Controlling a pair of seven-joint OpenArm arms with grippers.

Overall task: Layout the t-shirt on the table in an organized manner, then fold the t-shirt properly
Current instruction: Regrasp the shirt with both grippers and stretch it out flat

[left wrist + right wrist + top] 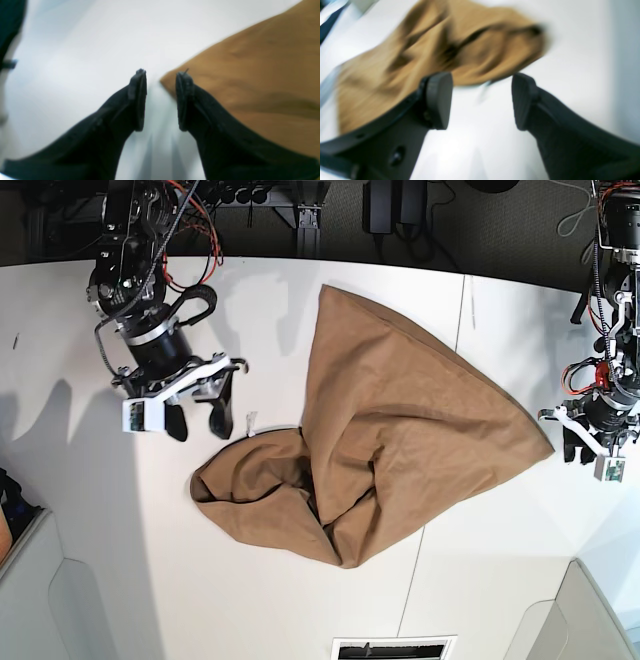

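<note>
The t-shirt point(400, 430) is lying bunched in the middle of the table point(60, 380), spreading from a point at the upper centre to a corner at the right and a crumpled lobe at the lower left. The right gripper point(200, 423) is hovering at the upper left of the base view, its 2 fingers point(438, 100) standing apart over bare table just beside the crumpled edge. The left gripper point(590, 452) is sitting at the right edge, fingers point(140, 100) apart, holding nothing, just beside the shirt's corner.
</note>
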